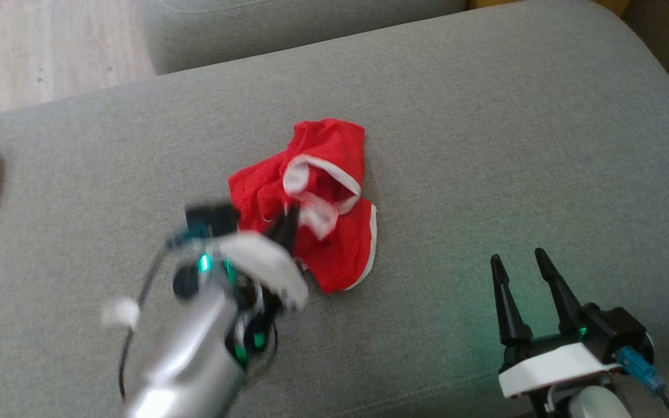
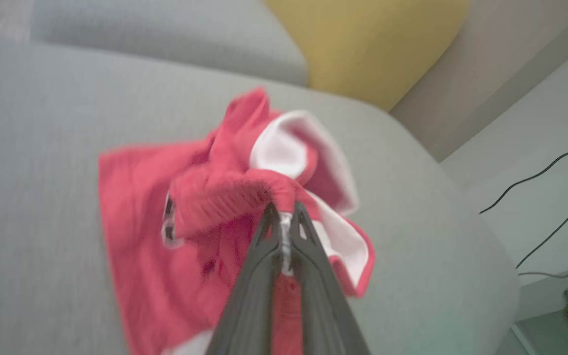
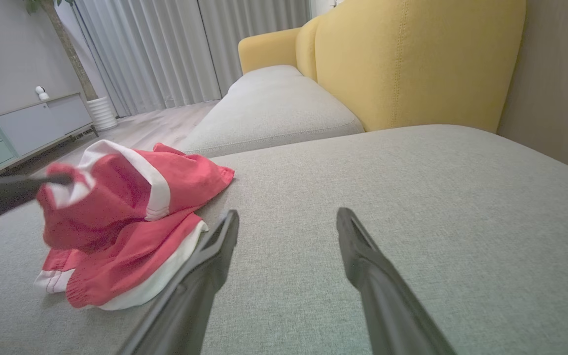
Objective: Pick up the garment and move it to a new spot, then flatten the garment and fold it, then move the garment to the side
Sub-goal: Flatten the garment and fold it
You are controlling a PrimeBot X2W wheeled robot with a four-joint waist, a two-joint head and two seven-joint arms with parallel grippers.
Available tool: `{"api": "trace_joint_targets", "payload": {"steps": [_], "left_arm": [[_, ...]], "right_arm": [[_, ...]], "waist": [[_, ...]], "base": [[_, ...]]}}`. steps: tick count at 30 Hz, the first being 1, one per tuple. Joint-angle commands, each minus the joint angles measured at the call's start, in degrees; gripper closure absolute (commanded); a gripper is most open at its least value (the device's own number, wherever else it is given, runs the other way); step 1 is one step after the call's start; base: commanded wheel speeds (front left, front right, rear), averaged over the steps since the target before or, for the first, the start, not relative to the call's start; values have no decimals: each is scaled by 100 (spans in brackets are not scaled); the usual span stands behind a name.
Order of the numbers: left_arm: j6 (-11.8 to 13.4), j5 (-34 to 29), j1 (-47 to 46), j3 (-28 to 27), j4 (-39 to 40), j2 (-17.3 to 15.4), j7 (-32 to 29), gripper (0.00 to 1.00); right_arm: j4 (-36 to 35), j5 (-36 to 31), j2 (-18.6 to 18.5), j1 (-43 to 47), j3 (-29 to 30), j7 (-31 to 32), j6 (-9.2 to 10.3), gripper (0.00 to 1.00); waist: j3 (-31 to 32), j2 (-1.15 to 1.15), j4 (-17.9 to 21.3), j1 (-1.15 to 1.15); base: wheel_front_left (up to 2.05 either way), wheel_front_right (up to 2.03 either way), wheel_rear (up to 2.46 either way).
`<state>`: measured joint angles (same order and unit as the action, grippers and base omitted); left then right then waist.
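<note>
A crumpled red garment with white trim lies at the centre of the head view on a grey sofa cushion. The blurred left gripper is clenched on a raised fold of it (fingers pressed together). At lower right, the right gripper is released, fingers spread, apart from the cloth.

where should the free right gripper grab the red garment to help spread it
Likely the white-trimmed hem on the right edge of the garment, coming in low from the robot's right. It lies on the cushion facing the open right gripper, away from the bunched fold the left gripper pinches.
</note>
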<state>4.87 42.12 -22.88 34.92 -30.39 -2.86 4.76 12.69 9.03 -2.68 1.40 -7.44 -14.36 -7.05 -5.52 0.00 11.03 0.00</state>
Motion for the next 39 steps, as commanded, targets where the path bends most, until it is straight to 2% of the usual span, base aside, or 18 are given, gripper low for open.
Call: {"api": "trace_joint_targets", "payload": {"steps": [1,6,7,8,14,19,25,32,36,39], "left_arm": [[-15,58,-718,-325,376,-146,-117,100],[-20,137,-1832,-653,516,-500,-652,100],[-20,137,-1832,-653,516,-500,-652,100],[-22,131,-2302,-784,408,-680,-821,100],[-69,35,-3390,-1036,11,-1035,-922,100],[-347,-70,-4219,-1116,-264,-1110,-605,100],[-760,-181,-4737,-1014,-470,-1087,-256,100],[-1133,283,-4161,-716,-191,-630,-276,100],[-1203,792,-3080,-363,382,-364,-479,100],[-1217,1170,-1893,-84,1044,-392,-635,100]], "right_arm": [[-149,47,-21,-272,-185,-63,-44,0],[-133,135,-21,-429,-327,-63,-44,0],[-133,135,-21,-429,-327,-63,-44,0],[-125,175,-21,-489,-388,-63,-44,0],[-114,310,-21,-590,-518,-63,-44,0],[-109,397,-21,-615,-561,-63,-44,0],[-106,407,-20,-644,-510,-63,-44,0],[-113,364,-20,-599,-401,-63,-44,0],[-116,370,-20,-578,-337,-63,-44,0],[-120,381,-20,-531,-302,-63,-44,0]], "waist": [[-26,0,63,0],[-124,0,305,0],[-124,0,305,0],[-163,0,451,0],[-293,0,805,0],[-392,0,988,0],[-410,0,986,0],[-335,0,691,0],[-261,0,519,0],[-161,0,420,0]], "base": [[0,0,0],[0,0,0],[0,0,0],[0,0,0],[0,0,0],[0,0,0],[0,0,0],[0,0,0],[0,0,0],[0,0,0]]}}
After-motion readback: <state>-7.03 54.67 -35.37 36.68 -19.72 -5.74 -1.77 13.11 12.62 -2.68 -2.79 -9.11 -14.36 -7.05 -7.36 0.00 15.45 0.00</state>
